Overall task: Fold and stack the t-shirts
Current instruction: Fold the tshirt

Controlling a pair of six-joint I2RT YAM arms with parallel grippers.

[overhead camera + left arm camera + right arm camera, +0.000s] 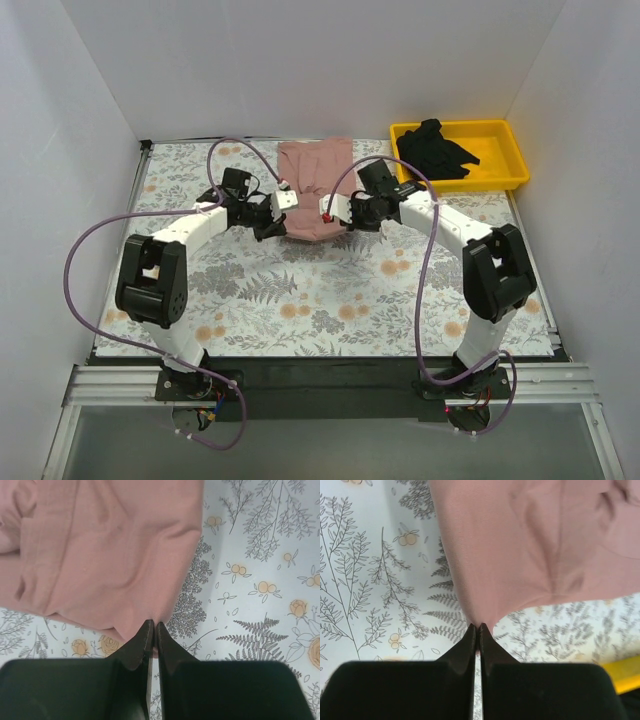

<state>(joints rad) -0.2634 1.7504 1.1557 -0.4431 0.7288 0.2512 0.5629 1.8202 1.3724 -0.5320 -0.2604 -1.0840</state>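
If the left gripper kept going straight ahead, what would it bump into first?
The pink t-shirt. The left gripper pinches its corner with shut tips, and more cloth lies straight ahead. Beyond that, maybe the right gripper.

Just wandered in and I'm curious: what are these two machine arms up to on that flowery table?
They are folding laundry. The left arm's fingers and the right arm's fingers are each pinched shut on a near corner of the dusty pink cotton t-shirt, which lies, seemingly partly folded, on the floral-patterned table cover. A crumpled black t-shirt sits in the yellow plastic bin at the far right, not yet folded.
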